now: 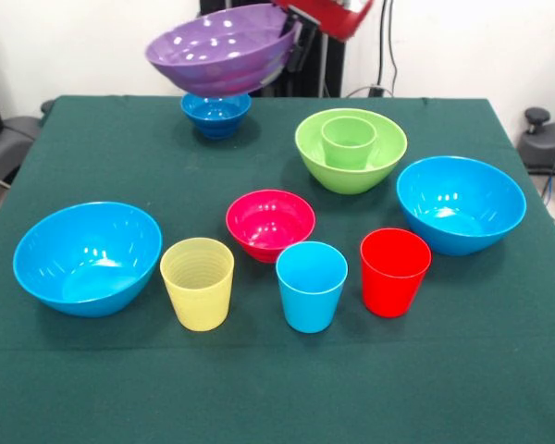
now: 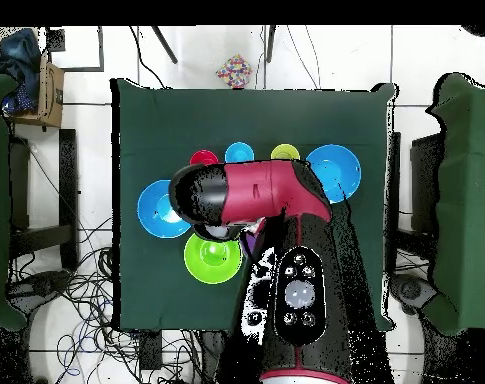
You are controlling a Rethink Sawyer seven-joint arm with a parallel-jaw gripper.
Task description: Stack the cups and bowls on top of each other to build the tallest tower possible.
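Note:
My gripper (image 1: 297, 39) is shut on the right rim of the wide purple bowl (image 1: 220, 51) and holds it tilted in the air, above the small dark blue bowl (image 1: 215, 113) at the far side. The green cup (image 1: 348, 141) stands inside the large lime-green bowl (image 1: 381, 159), which also shows in the overhead view (image 2: 213, 262). The small pink-red bowl (image 1: 270, 224) sits mid-table. The pale yellow cup (image 1: 197, 283), light blue cup (image 1: 311, 286) and red cup (image 1: 394, 271) stand in a row at the front. Two large light blue bowls (image 1: 87, 256) (image 1: 460, 203) sit left and right.
The green tablecloth (image 1: 277, 388) covers the table. In the overhead view the red and black arm (image 2: 276, 195) hides the gripper and the table's middle. Cables lie on the floor round the table, and other green-covered tables stand at both sides.

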